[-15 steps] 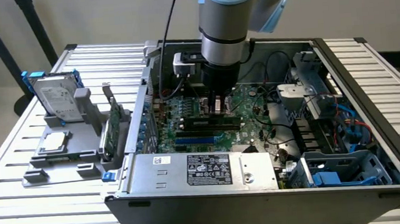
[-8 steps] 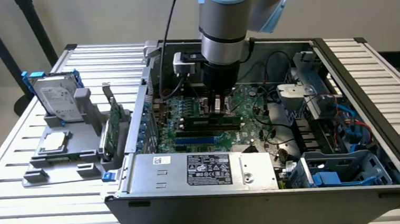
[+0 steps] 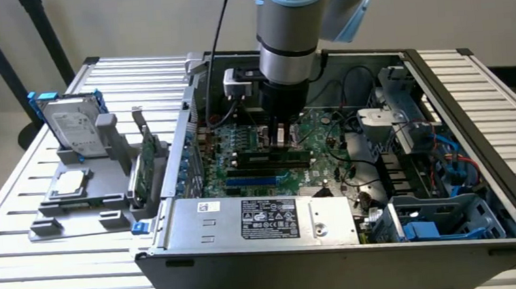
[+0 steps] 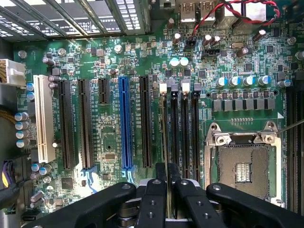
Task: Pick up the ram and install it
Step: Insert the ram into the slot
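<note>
I have the gripper (image 4: pixel 167 190) down inside the open computer case (image 3: pixel 339 261), its fingers (image 4: pixel 153 199) pinched narrow on the ram (image 4: pixel 165 123). The ram stands on edge in a memory slot (image 4: pixel 174 128) on the motherboard (image 4: pixel 109 57), beside the processor socket (image 4: pixel 242 164).

We see an open PC case (image 3: pixel 339 261) on a slatted table (image 3: pixel 30 269). At its 9 o'clock, a grey holder (image 3: pixel 80 198) w/ an upright hard drive (image 3: pixel 73 127). Inside: PSU (image 3: pixel 263 219), motherboard (image 4: pixel 109 142) w/ blue PCIe slot (image 4: pixel 125 123), empty CPU socket (image 4: pixel 243 166).
</note>
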{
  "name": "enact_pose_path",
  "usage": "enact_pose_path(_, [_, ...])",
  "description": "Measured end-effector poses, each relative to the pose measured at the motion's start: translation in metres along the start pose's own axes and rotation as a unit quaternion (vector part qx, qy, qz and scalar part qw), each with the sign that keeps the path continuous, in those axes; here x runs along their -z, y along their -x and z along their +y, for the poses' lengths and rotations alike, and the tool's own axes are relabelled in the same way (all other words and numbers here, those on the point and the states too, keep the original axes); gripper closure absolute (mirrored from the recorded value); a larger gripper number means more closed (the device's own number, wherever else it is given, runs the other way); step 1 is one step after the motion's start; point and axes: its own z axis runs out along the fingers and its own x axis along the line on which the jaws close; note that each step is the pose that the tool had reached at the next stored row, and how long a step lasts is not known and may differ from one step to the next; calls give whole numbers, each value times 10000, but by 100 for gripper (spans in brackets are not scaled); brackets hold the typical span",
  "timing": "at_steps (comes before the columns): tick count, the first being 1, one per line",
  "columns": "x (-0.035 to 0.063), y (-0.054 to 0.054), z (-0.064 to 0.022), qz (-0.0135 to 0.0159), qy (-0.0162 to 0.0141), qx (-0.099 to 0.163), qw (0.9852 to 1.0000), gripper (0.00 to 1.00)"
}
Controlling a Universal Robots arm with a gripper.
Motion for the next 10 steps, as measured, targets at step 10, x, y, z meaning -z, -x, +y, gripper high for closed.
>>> enact_pose_path(10, [-2,13,4,2,0,0,10000,86])
